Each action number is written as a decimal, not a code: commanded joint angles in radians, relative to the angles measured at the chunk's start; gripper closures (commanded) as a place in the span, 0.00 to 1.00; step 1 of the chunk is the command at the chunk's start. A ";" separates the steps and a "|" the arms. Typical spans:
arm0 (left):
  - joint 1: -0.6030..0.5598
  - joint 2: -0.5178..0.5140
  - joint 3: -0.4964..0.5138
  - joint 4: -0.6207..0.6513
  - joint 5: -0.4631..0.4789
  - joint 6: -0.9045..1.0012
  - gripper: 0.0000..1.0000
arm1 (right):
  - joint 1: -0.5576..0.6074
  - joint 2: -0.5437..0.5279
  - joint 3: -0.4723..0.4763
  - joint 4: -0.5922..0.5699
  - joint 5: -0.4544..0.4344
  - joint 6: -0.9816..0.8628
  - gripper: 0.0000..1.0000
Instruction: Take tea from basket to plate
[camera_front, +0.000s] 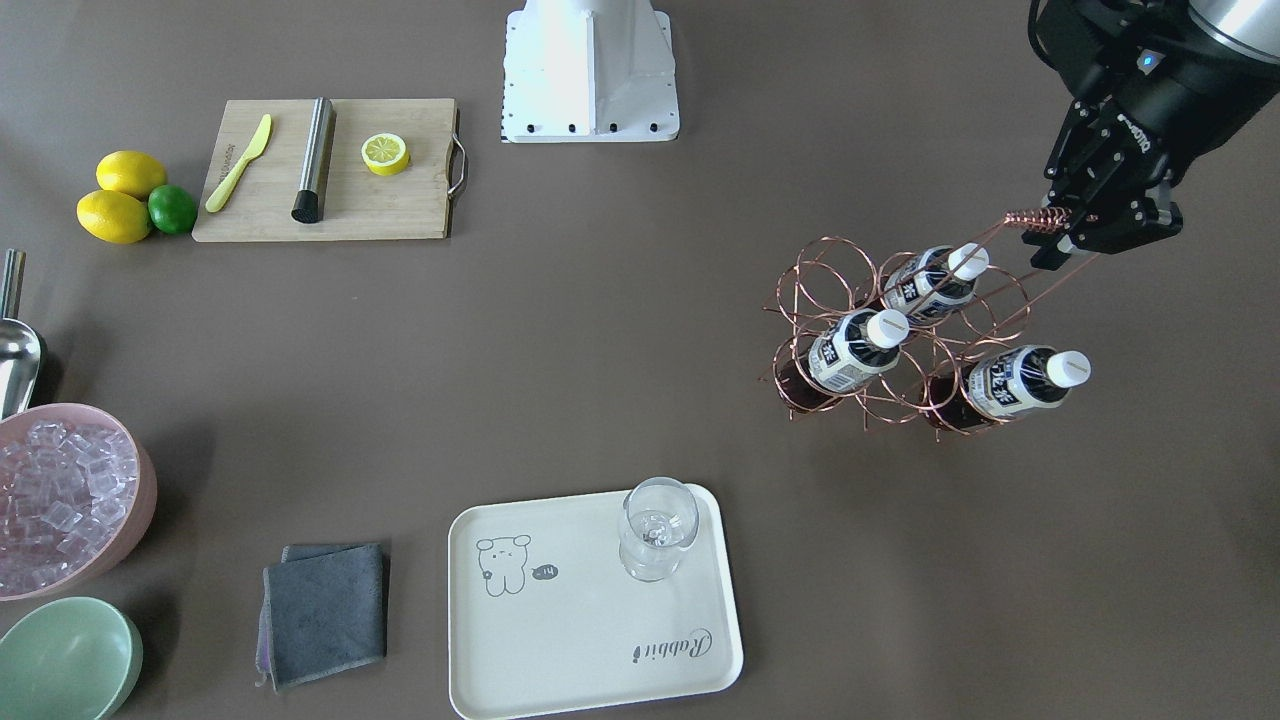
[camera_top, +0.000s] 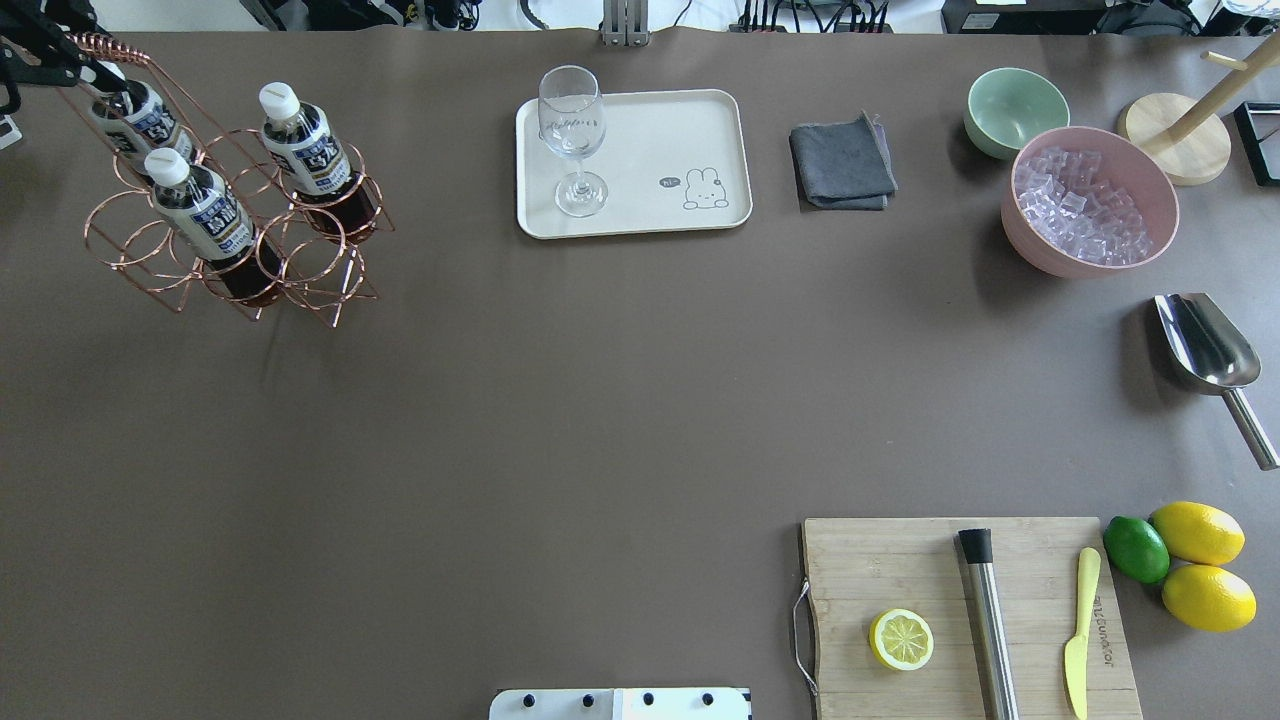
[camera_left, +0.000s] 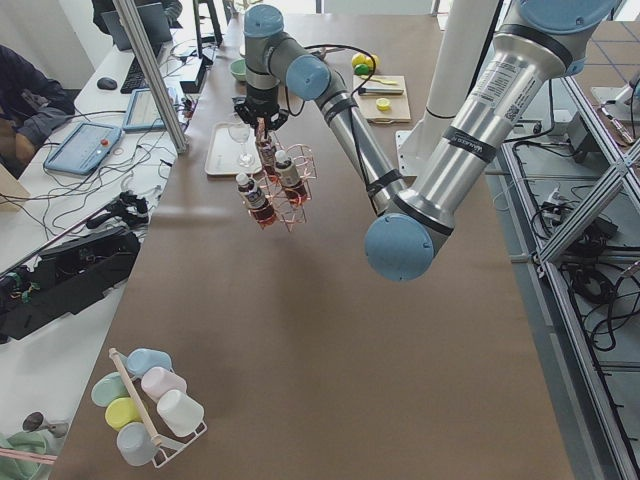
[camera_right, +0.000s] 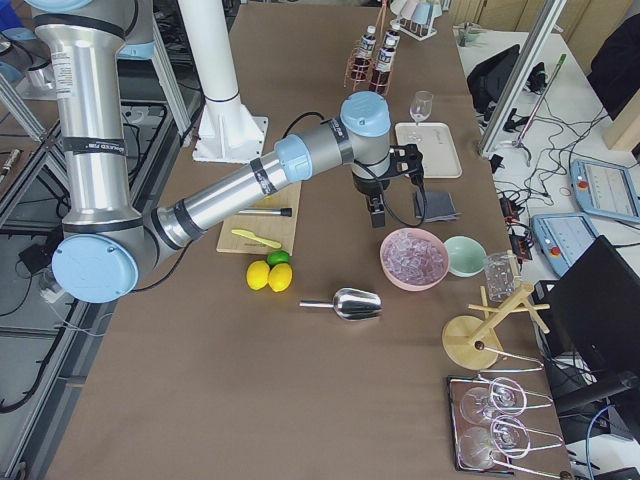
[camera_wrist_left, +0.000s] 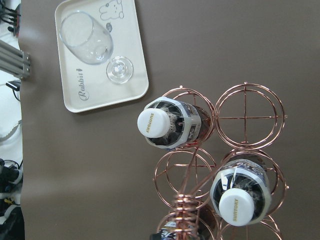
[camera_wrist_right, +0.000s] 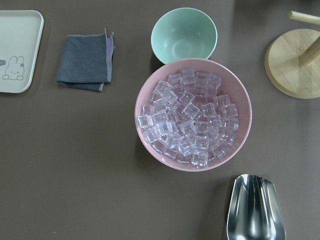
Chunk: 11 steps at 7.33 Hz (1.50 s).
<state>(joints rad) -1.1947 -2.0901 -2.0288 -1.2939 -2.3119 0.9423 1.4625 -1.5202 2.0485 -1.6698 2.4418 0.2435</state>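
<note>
The copper wire basket (camera_front: 900, 340) hangs from my left gripper over the table's far left in the overhead view (camera_top: 230, 250). It holds three tea bottles with white caps (camera_front: 940, 280) (camera_front: 858, 350) (camera_front: 1020, 380). My left gripper (camera_front: 1058, 222) is shut on the basket's coiled handle top (camera_top: 100, 45). The left wrist view looks down on two of the bottles (camera_wrist_left: 167, 122) (camera_wrist_left: 240, 192). The cream plate (camera_front: 580, 640) with the rabbit drawing lies apart from the basket and bears a wine glass (camera_front: 657, 525). My right gripper (camera_right: 378, 215) hangs above the table near the pink bowl; it is open.
A pink bowl of ice (camera_wrist_right: 150, 90), a green bowl (camera_wrist_right: 184, 35) and a grey cloth (camera_front: 325, 610) lie beyond the plate. A metal scoop (camera_top: 1205, 345), a cutting board (camera_front: 400, 205) with a half lemon, lemons (camera_front: 115, 215) and a wooden stand (camera_top: 1175, 140) are on the right side.
</note>
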 joint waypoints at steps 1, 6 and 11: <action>0.100 -0.005 -0.053 -0.138 -0.009 -0.228 1.00 | -0.060 0.002 -0.008 0.246 0.006 0.130 0.00; 0.317 -0.074 -0.057 -0.301 0.032 -0.572 1.00 | -0.246 0.005 -0.159 0.816 -0.138 0.330 0.00; 0.435 -0.142 0.027 -0.352 0.160 -0.827 1.00 | -0.359 0.096 -0.298 1.269 -0.282 0.486 0.00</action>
<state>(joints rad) -0.7715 -2.2197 -2.0409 -1.6194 -2.1598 0.1531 1.1666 -1.4763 1.7839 -0.5160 2.2122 0.6638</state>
